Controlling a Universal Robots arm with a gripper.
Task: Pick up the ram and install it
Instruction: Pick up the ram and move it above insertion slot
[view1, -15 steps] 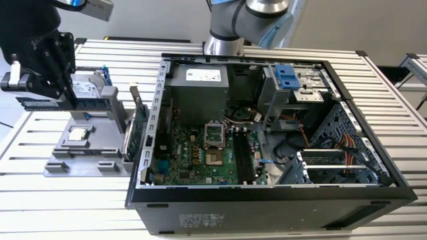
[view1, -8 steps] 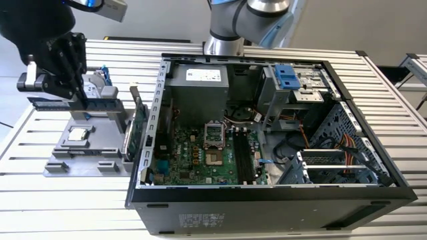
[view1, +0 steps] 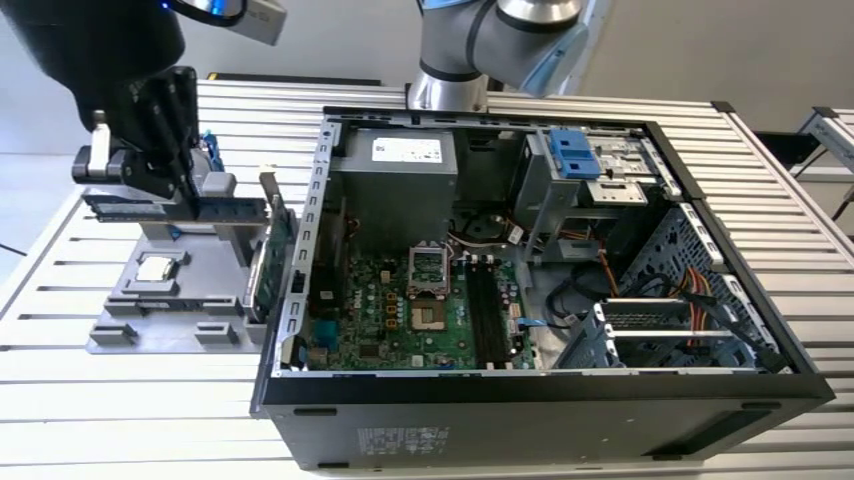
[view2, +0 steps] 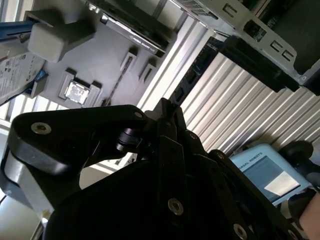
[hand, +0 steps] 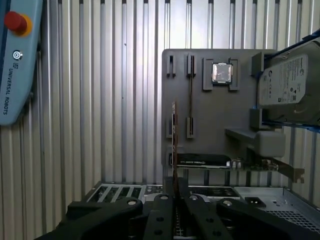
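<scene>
A slatted aluminium worktop (view1: 134, 420) carries an open black computer case (view1: 534, 430) lying on its side. Inside it, a green motherboard (view1: 400, 320) lies flat, with a grey power supply (view1: 394, 190) beyond it and a blue drive bracket (view1: 571, 152) towards the exterior view's right. Orange cables (view1: 607, 270) run near a perforated drive cage (view1: 667, 330). Just beside the case, on the exterior view's left, sits a grey fixture plate (view1: 160, 310) holding a square processor chip (view1: 158, 268). A green card (view1: 271, 265) stands on edge between plate and case. In the first wrist view a silver hard drive (hand: 282, 80) rests on the plate.
</scene>
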